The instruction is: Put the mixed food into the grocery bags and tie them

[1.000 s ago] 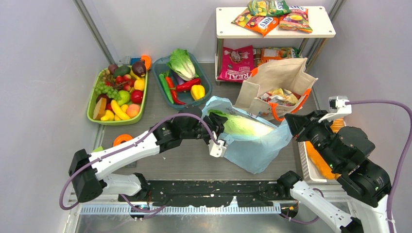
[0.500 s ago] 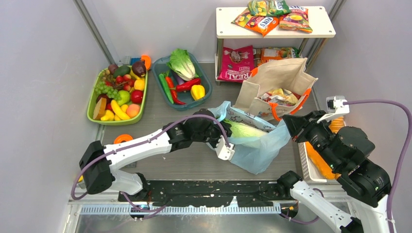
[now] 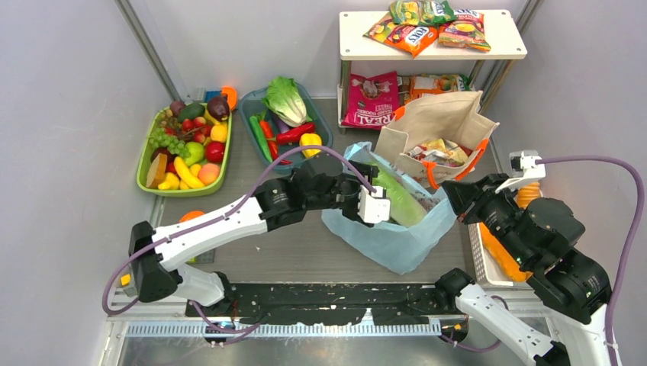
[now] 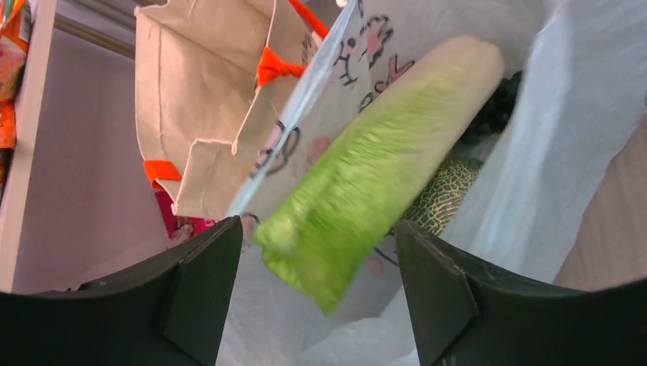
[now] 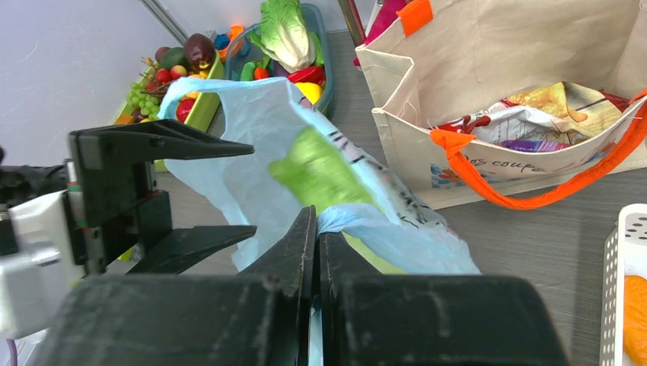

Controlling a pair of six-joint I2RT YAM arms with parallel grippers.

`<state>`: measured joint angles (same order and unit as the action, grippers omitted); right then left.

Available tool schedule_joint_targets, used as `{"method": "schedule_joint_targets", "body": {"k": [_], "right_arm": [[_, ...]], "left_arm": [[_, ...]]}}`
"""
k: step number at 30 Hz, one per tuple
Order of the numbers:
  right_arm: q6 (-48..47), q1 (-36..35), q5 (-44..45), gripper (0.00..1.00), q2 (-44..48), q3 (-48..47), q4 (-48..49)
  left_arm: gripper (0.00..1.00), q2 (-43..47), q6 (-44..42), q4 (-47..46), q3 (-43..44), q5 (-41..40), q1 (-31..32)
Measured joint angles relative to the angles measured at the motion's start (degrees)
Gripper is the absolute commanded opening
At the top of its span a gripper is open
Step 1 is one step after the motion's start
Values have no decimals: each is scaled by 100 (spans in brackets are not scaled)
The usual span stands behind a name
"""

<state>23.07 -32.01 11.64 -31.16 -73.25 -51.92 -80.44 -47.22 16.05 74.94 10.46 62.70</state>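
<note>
The light-blue plastic bag (image 3: 389,240) stands with its mouth spread, mid-table. A long pale-green cabbage (image 3: 398,200) lies tilted inside it, free of any finger. My left gripper (image 3: 379,200) hovers at the bag's mouth, open. In the left wrist view the cabbage (image 4: 366,191) is blurred just beyond the wide-apart fingers (image 4: 202,293), with a netted green melon (image 4: 442,200) under it. My right gripper (image 5: 317,229) is shut on a bunched bit of the bag's rim (image 5: 358,217). The beige canvas tote (image 3: 439,126) stands behind, holding snack packets (image 5: 549,114).
A green tray of toy fruit (image 3: 142,171) sits at far left, and a teal tray of vegetables (image 3: 252,107) beside it. A white shelf (image 3: 358,34) at the back carries more snack packets. A white mesh basket (image 3: 479,263) stands under the right arm. Grey walls close both sides.
My left gripper carried the cabbage rightward over the bag's mouth and opened. The cabbage has left the fingers and now rests tilted in the bag. The right gripper kept its hold.
</note>
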Motion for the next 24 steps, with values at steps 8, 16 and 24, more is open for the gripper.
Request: {"method": "schedule_joint_targets", "body": {"k": [8, 16, 24], "right_arm": [[2, 0, 0, 5, 4, 42, 0], [7, 0, 0, 5, 4, 87, 2], [98, 0, -2, 5, 13, 153, 61]], "left_arm": [[78, 254, 1506, 286, 264, -645, 439], [91, 841, 3423, 597, 1069, -1718, 313], [94, 57, 4236, 979, 2260, -1775, -326]]}}
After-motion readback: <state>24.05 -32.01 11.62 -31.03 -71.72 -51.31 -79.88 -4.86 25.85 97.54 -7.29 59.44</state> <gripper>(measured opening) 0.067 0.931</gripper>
